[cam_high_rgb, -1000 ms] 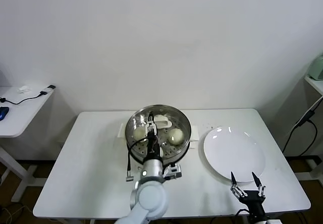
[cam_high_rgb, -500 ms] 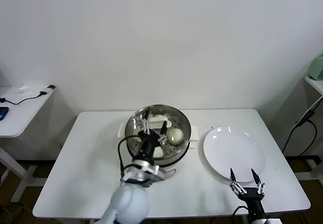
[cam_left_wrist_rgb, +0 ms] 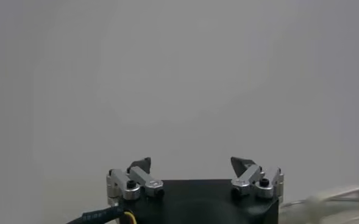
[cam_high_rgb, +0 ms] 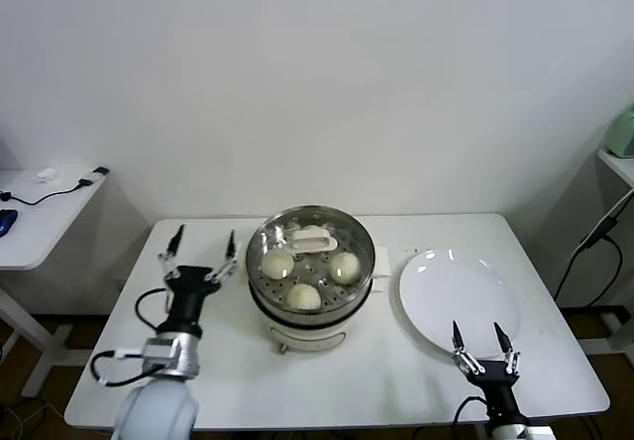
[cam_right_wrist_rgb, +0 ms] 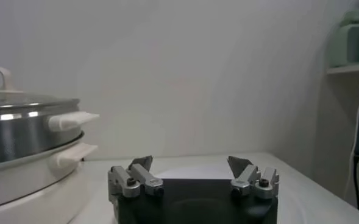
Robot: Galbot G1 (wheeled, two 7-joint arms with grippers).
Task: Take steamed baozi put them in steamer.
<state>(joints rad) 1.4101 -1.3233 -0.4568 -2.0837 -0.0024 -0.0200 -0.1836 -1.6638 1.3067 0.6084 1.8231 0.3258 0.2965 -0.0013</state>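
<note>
Stainless steel steamer sits at the centre of the head view on the white table, a glass lid with a white handle resting on it. Four steamed baozi show through the lid on the perforated tray. Left gripper stands to the left of the steamer, fingers spread and empty. Right gripper is at the lower right, at the near edge of the white plate, jaws released.
</note>
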